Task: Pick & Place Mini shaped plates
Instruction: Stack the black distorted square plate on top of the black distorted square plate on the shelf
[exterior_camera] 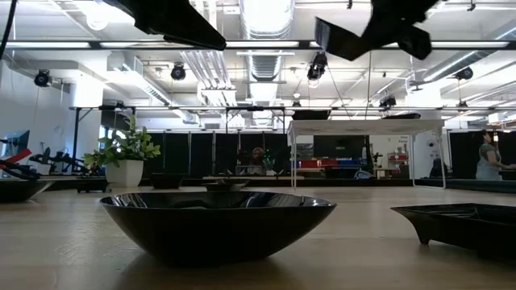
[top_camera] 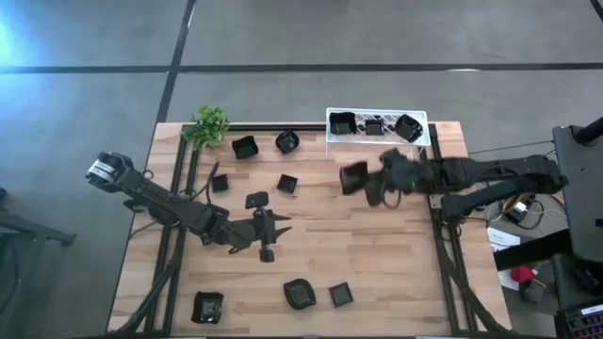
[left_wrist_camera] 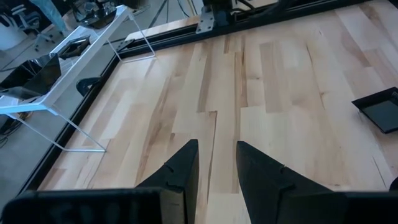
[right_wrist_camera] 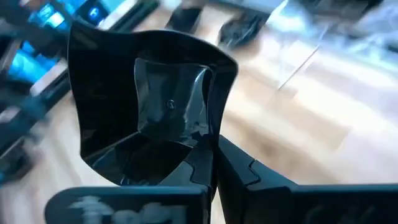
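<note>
The right gripper [top_camera: 369,185], clamped on a plate [top_camera: 353,177] at frame centre-right, sits just below-left of the rack [top_camera: 426,141]; the left gripper [top_camera: 279,229] hangs narrowly open.

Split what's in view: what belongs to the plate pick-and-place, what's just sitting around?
Job:
- small black shaped plates on the wooden table
- black square plate held in the right gripper
- white wire rack, three plates inside
- left gripper, open, empty

Lying about:
- small green plant

Wooden table [top_camera: 377,254] with scattered mini plates [top_camera: 300,293], plant [top_camera: 208,125], white rack [top_camera: 377,125].
</note>
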Tool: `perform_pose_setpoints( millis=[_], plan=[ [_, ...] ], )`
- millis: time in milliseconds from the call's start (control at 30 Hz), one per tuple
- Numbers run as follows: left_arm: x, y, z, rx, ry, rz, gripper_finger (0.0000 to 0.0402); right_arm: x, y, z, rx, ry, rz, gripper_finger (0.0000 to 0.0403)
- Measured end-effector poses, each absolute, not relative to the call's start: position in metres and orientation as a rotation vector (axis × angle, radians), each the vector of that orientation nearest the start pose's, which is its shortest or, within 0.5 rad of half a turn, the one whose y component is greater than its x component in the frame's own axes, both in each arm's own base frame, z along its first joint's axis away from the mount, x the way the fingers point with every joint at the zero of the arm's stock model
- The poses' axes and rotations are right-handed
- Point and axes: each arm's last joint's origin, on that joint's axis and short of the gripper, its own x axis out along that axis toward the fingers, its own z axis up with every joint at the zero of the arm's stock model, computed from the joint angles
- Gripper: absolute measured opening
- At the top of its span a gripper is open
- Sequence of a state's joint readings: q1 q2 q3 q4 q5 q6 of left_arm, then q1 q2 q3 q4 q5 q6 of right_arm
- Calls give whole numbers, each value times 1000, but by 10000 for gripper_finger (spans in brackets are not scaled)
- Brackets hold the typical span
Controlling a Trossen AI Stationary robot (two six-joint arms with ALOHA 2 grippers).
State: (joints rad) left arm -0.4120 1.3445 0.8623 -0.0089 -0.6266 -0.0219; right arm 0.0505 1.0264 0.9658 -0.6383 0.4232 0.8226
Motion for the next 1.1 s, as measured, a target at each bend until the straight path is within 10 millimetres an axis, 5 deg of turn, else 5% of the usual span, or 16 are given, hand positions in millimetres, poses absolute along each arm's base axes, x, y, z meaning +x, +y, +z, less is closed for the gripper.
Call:
perform_pose_setpoints(
  millis=[300, 500, 733, 1100],
  plan=[
    [270, -99, 259, 215, 412, 217, 103, 224, -68, 349, 550, 421, -806, 8],
    [270, -99, 259, 208, 409, 218, 103, 239, -116, 361, 663, 423, -803, 8],
    [270, -99, 259, 207, 409, 218, 103, 250, -162, 341, 852, 565, -819, 8],
    [270, -99, 259, 205, 409, 218, 103, 242, -193, 326, 935, 608, -879, 8]
  ],
)
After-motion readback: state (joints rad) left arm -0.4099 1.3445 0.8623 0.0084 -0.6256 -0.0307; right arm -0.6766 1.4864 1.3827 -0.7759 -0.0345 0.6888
